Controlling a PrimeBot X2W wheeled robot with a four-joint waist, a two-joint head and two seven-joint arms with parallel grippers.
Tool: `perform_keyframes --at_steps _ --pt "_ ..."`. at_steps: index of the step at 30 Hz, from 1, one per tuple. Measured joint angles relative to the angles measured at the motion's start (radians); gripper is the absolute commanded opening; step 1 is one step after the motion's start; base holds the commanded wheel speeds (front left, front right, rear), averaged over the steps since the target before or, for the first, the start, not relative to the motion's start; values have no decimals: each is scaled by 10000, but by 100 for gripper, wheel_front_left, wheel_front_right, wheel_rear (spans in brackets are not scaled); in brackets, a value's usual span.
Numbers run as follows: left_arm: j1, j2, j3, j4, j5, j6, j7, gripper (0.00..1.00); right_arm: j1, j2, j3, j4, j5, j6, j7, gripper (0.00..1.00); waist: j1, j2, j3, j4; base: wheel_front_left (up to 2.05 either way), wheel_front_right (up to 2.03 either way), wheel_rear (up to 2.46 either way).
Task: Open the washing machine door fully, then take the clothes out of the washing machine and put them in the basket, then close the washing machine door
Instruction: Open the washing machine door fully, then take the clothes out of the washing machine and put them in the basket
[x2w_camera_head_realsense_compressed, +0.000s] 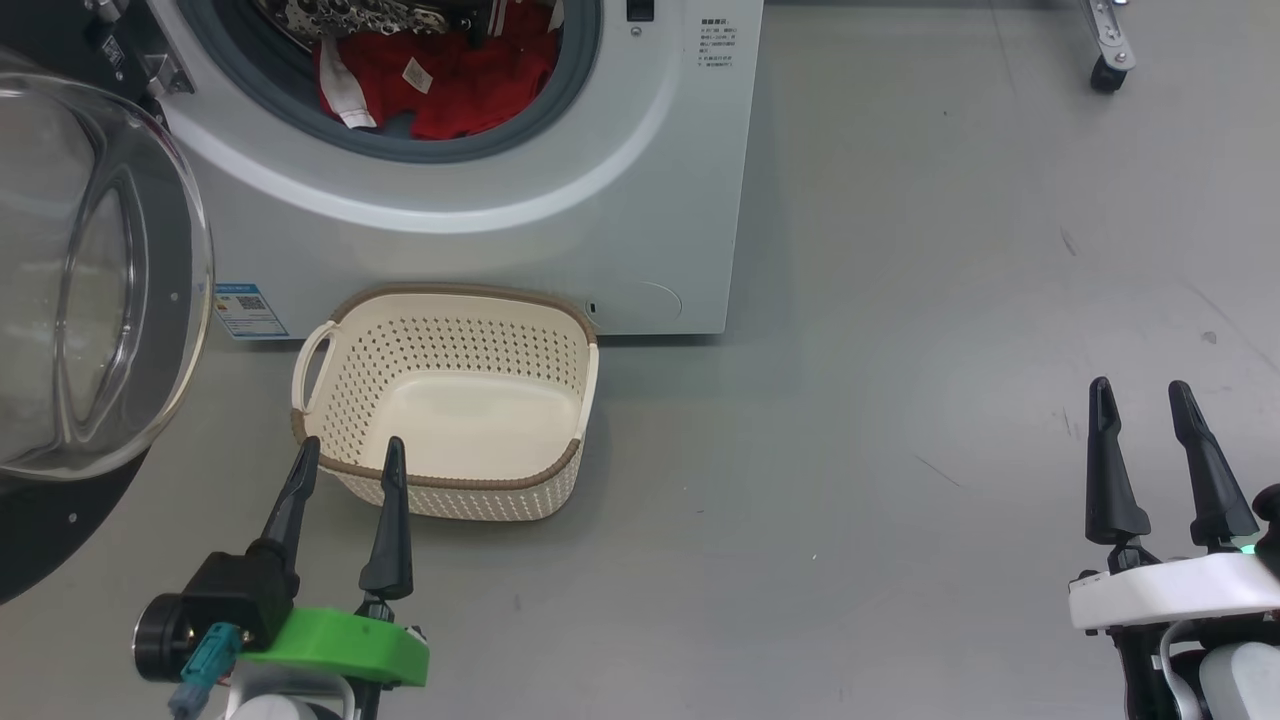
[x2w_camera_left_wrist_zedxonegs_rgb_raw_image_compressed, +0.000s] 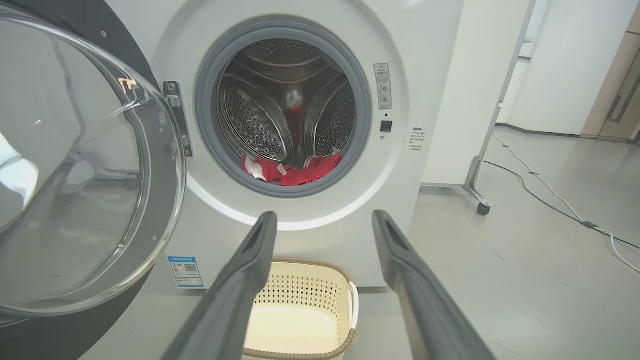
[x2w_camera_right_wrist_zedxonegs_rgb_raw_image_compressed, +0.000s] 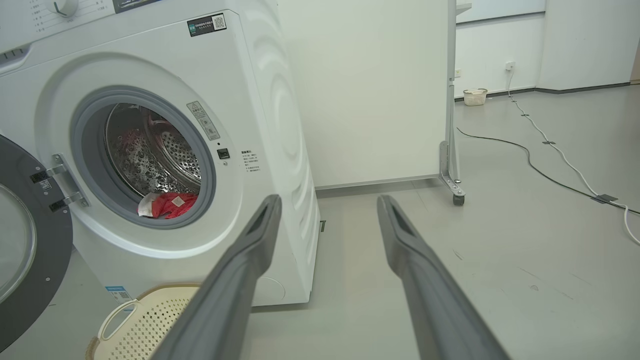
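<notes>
So your door (x2w_camera_head_realsense_compressed: 95, 280) is open, clothes (x2w_camera_head_realsense_compressed: 470, 85) sit in the washer (x2w_camera_head_realsense_compressed: 600, 230), basket (x2w_camera_head_realsense_compressed: 450, 291) empty; left gripper (x2w_camera_head_realsense_compressed: 351, 447) and right gripper (x2w_camera_head_realsense_compressed: 1140, 388) gape, empty.

Glossy white-painted washing machine (x2w_camera_head_realsense_compressed: 560, 230) w/ clear glass washing machine door (x2w_camera_head_realsense_compressed: 80, 280), its black rim shiny; matt grey rubber ring (x2w_camera_left_wrist_zedxonegs_rgb_raw_image_compressed: 206, 125) and perforated steel drum (x2w_camera_left_wrist_zedxonegs_rgb_raw_image_compressed: 250, 120), bright metal. Soft red cloth clothes (x2w_camera_head_realsense_compressed: 470, 85). Cream perforated-plastic basket (x2w_camera_head_realsense_compressed: 470, 335), matt. Smooth grey floor (x2w_camera_head_realsense_compressed: 900, 300), lightly scuffed.
</notes>
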Motion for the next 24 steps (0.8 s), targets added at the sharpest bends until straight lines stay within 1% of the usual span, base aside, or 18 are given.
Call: perform_keyframes --at_steps 12,24 --pt "0 0 -25 -42 -2 2 -8 100 2 8 -13 4 -2 12 0 100 0 0 -5 20 84 -84 0" --pt "1 0 -96 -84 36 2 -10 100 4 27 -31 27 -54 13 -2 100 0 0 -80 44 130 -130 0"
